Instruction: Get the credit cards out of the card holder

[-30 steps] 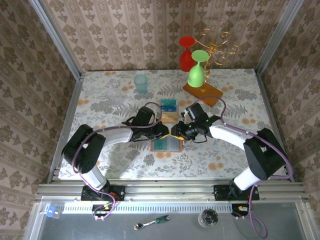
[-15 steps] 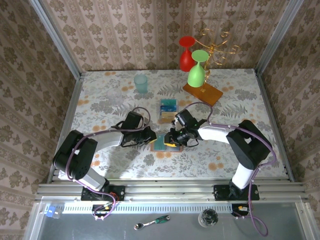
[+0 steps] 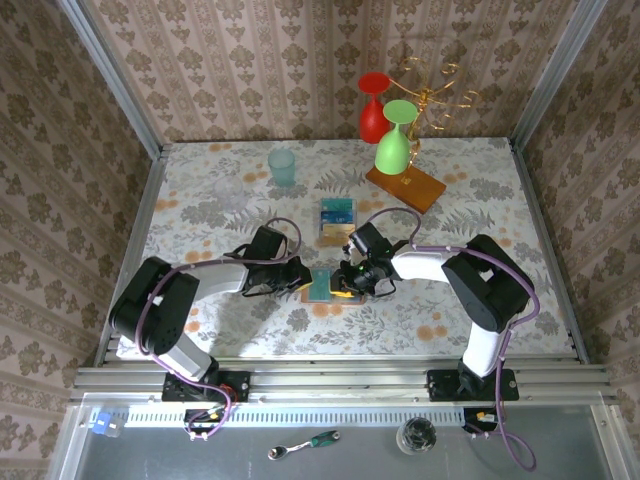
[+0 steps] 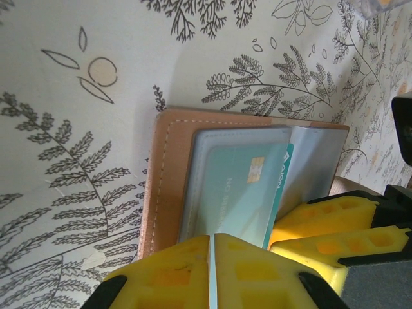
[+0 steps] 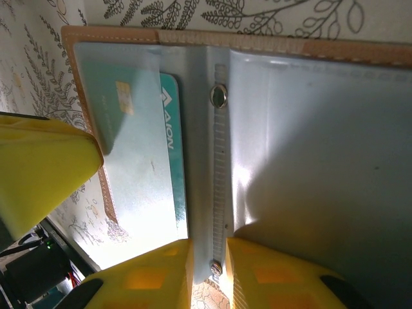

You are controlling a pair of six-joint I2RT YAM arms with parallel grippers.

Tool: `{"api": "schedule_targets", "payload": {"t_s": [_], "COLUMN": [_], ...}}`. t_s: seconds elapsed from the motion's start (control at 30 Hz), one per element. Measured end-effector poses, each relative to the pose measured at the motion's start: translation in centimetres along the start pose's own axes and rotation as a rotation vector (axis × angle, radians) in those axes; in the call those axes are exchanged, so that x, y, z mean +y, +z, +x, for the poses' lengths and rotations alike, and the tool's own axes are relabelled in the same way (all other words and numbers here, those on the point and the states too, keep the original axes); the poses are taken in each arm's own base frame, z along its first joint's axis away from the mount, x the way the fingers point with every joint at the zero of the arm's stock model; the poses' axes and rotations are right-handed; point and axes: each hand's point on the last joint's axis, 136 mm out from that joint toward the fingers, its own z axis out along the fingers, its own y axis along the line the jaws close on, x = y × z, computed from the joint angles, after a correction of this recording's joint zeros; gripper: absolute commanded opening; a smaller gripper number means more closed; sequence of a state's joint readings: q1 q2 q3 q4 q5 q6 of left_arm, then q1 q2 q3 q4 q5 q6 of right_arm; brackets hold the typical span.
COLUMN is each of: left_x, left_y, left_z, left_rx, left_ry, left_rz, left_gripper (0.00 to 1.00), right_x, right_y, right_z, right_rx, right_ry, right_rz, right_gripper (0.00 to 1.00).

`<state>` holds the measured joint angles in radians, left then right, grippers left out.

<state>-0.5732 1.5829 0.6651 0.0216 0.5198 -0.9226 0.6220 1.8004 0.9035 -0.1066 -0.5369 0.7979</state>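
Clearly, the card holder (image 4: 161, 187) contains one teal card (image 4: 241, 193).

Tan card holder (image 4: 159, 187) open flat; teal credit card (image 4: 241, 193) partly out of pocket.

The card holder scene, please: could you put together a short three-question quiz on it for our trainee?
1. True or false: the card holder is folded shut.
2. Multiple choice: in the right wrist view, what lies between the fingers of the right gripper? A) the holder's riveted centre strip B) a strap tab C) bare tablecloth
3. Short answer: what colour is the card in the holder's sleeve?
Key: 1 false; 2 A; 3 teal.
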Motion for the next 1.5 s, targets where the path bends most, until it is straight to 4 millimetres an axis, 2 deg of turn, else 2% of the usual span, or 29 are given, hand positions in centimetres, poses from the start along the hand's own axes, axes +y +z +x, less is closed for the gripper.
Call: {"api": "schedule_targets", "payload": {"t_s": [0.43, 0.97, 1.5], "left_x": [0.3, 0.5, 1.2], "left_y": [-0.6, -0.5, -0.2], "left_z": [0.1, 0.2, 0.5], "left_rx": [-0.004, 0.001, 0.014], "left_ry": [0.000, 0.014, 0.021], "left_rz": [-0.018, -0.022, -0.038], "left_gripper": [0.10, 0.04, 0.02], "right_x": [0.5, 3.7, 2.1], "right_y": [-0.4, -1.3, 0.5], "right_z": [-0.1, -2.3, -2.0], "right_rx": [0.002, -0.049, -0.011], "right_ry": [-0.007, -0.050, -0.020], "right_rz": [0.002, -0.051, -0.015], "right_gripper": [0.24, 0.24, 0.24]}}
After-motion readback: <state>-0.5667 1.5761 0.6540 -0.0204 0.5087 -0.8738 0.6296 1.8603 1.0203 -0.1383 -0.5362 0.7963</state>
